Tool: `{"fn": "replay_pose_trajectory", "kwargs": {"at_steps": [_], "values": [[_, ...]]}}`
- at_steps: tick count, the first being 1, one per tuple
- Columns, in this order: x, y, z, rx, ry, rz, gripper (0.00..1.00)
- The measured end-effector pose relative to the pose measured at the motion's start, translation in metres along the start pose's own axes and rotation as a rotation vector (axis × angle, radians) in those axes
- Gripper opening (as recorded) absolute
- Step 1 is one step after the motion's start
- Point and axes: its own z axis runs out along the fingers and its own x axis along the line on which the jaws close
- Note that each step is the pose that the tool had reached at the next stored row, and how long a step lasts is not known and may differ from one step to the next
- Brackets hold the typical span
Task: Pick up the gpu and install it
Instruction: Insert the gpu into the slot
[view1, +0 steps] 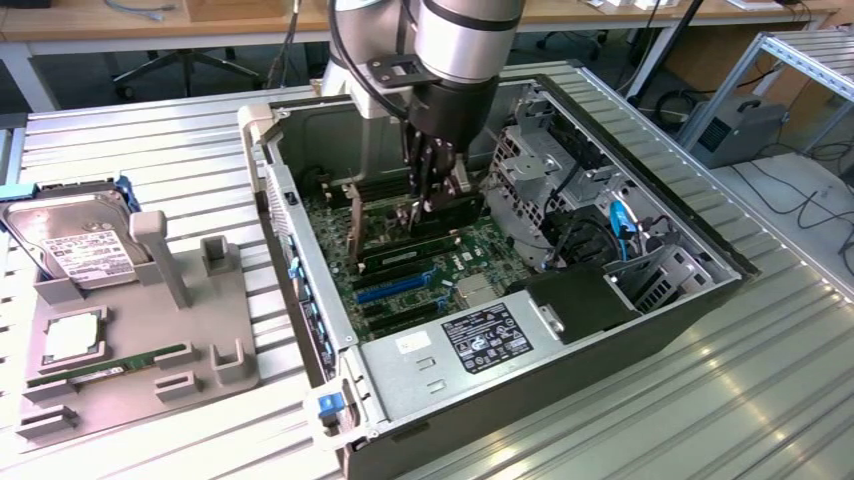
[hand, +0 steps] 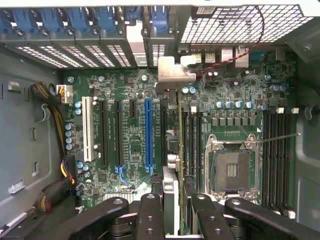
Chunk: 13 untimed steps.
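- My end effector (view1: 430, 205) is down inside the open PC case (view1: 400, 375), center of the ext view, clenched on the gpu (view1: 447, 215).
- Gpu stands on edge over the mobo (view1: 400, 275), upper-middle of the case in the ext view; can't tell if it's fully seated in a slot.
- Wrist view: gpu (hand: 172, 200) is seen edge-on between the black fingers (hand: 150, 215). Its silver bracket (hand: 172, 75) is up by the rear slot openings of the case.
- Gpu sits just beside the blue slot (hand: 148, 132), between it and the black RAM slots (hand: 192, 142).
- Empty CPU socket (hand: 232, 167) lies near the card, lower right of center in the wrist view.
- Ext view left: grey fixture (view1: 120, 375) on the desk (view1: 747, 400), well apart from the case, carrying a hard drive (view1: 74, 245), a RAM stick (view1: 114, 365) and a CPU (view1: 67, 340).
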Motion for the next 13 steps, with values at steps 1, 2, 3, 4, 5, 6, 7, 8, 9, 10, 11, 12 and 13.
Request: {"fn": "replay_pose_trajectory", "kwargs": {"at_steps": [1,2,3,4,5,6,7,8,9,10,11,12,13], "values": [[0.0003,0.0002,0.0003,0.0,0.0007,0.0,0.27],[0.0006,0.0004,0.0005,0.0,0.0015,0.0,0.27],[0.0009,0.0007,0.0008,-0.0001,0.0022,0.0,0.27],[0.0011,0.0008,0.0011,-0.0001,0.0029,0.0,0.27],[0.0012,0.0008,0.0014,0.0,0.0033,0.0,0.27],[0.0013,0.0009,0.0017,0.0,0.0035,0.0,0.27],[0.0014,0.0009,0.002,0.0,0.0037,0.0,0.27],[0.0014,0.001,0.0023,0.0,0.004,0.0,0.27],[0.0016,0.0014,0.0028,0.0,0.0043,0.0,0.27],[0.0018,0.0018,0.0033,0.0,0.0048,0.0,0.27],[0.0021,0.0022,0.0037,0.0,0.0049,0.0,0.27],[0.0022,0.0023,0.004,0.0001,0.0051,0.0,0.27],[0.0023,0.0026,0.0043,0.0001,0.0054,0.0,0.27]]}}
